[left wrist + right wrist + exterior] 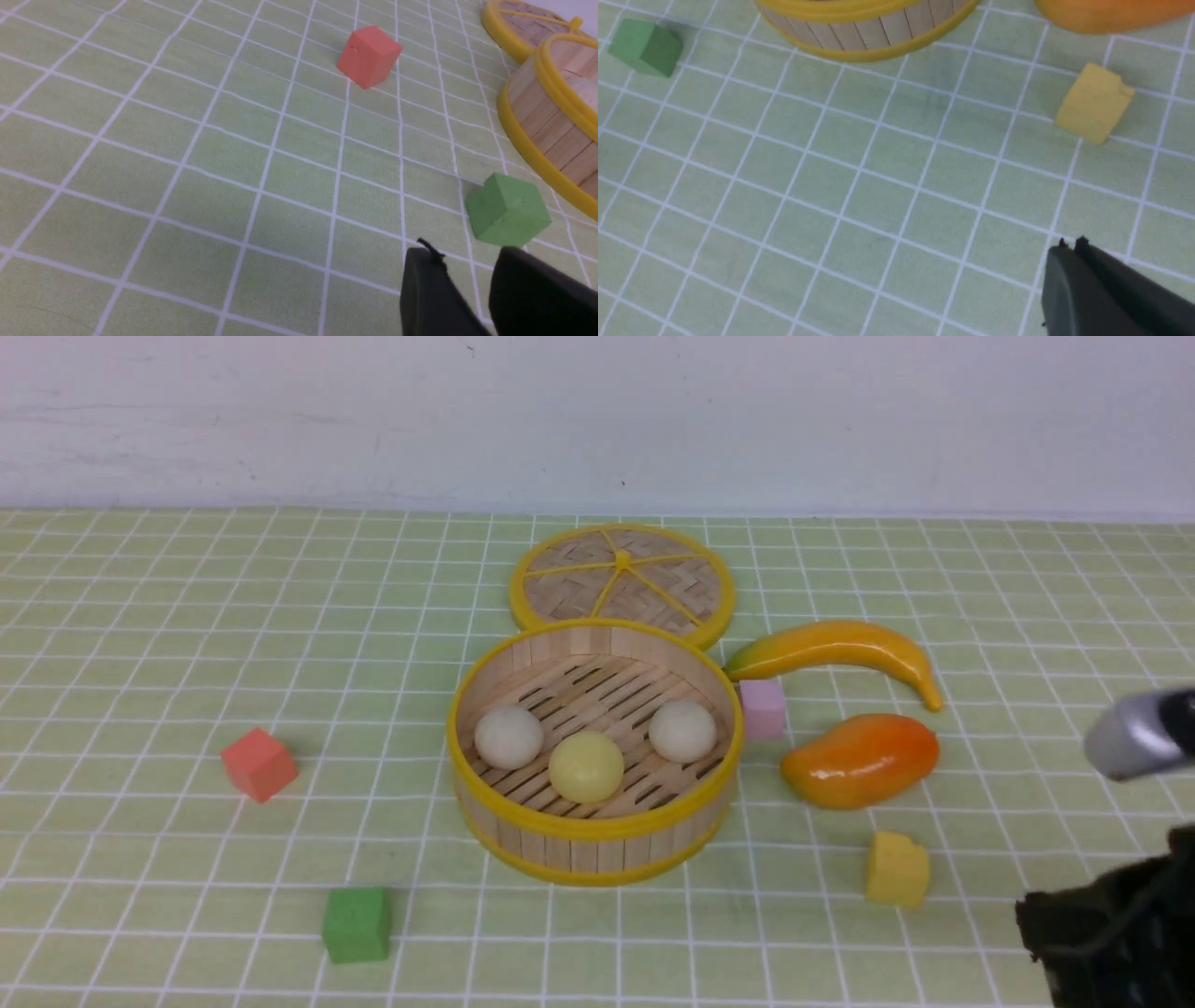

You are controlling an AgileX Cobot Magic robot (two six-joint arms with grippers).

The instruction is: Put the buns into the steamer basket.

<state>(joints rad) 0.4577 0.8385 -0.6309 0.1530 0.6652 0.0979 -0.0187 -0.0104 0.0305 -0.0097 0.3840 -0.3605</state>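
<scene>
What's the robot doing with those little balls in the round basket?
Right now nothing is being held. All three buns, two off-white and one pale yellow, sit inside the steamer basket. The right gripper is shut and empty, off to the side above the checked cloth near the yellow cube. The left gripper is open with nothing between its fingers, near the green cube. The job looks done.
</scene>
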